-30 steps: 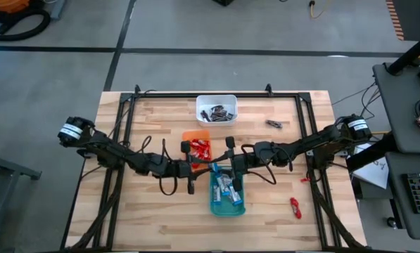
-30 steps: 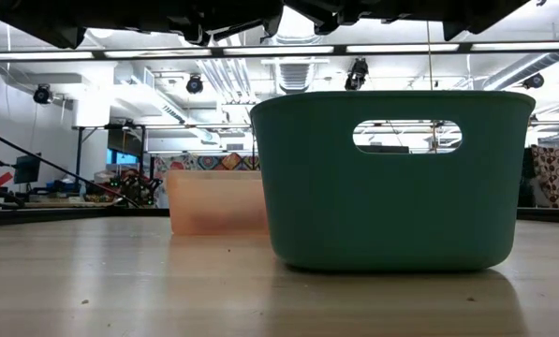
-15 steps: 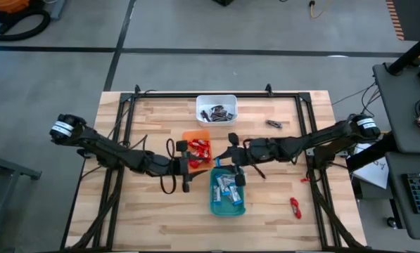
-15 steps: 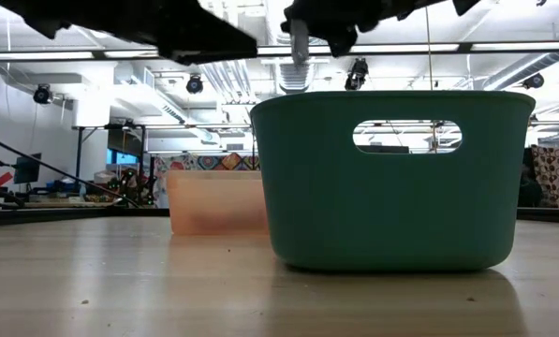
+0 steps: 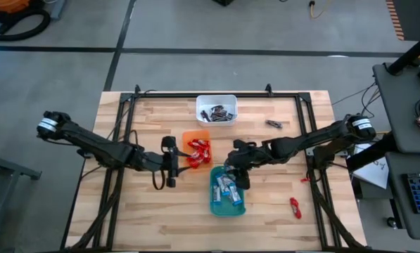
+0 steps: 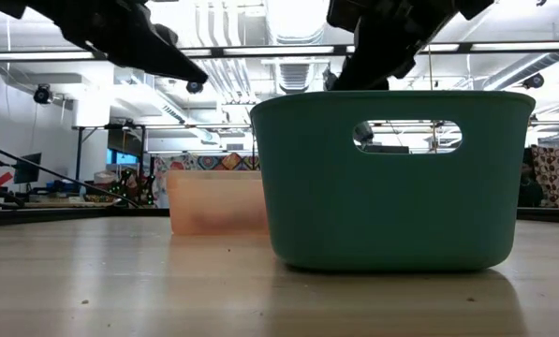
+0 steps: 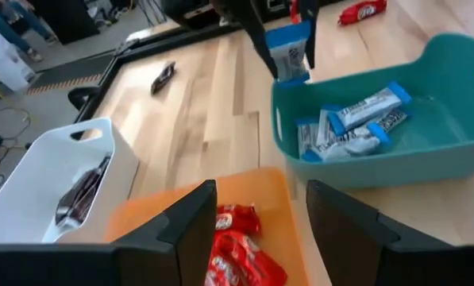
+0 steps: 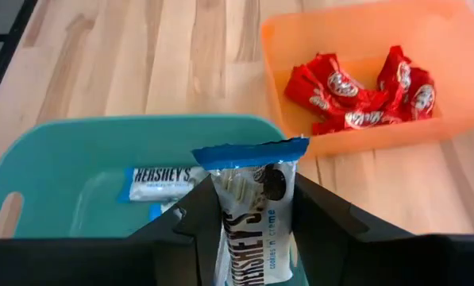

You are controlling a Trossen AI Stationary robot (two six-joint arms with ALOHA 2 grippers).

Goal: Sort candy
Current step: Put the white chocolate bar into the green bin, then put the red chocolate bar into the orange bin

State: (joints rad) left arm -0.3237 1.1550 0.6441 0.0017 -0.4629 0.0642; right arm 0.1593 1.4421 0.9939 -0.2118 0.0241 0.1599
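Observation:
My right gripper (image 5: 232, 172) hangs over the far end of the teal tray (image 5: 243, 207), shut on a blue-and-white candy (image 8: 248, 206). Several more blue-and-white candies (image 5: 228, 190) lie in that tray. Red candies (image 5: 199, 151) lie in the orange tray (image 5: 190, 137) beside it. Dark candies (image 5: 219, 112) sit in the white tray (image 5: 200, 112) at the far edge. My left gripper (image 5: 171, 163) is open with nothing between its fingers, just left of the orange tray. My right gripper pinches the blue-and-white candy's body (image 8: 246, 226) between its two fingers, which lie along the candy. The fingers slant down from the table's right. The candy's blue crimped end (image 8: 251, 152) sticks out past the fingertips. The candy (image 7: 290, 52) is clear of the teal tray's rim.
A loose red candy (image 5: 295, 206) lies near the right front edge. A dark candy (image 5: 274, 124) lies on the bare wood at the far right. A black frame (image 5: 129, 105) runs along the table's sides and far edge.
My left gripper has drawn back from over the orange tray toward the table's left edge. My right gripper has tipped down toward the teal tray, carrying the blue-and-white candy with it.

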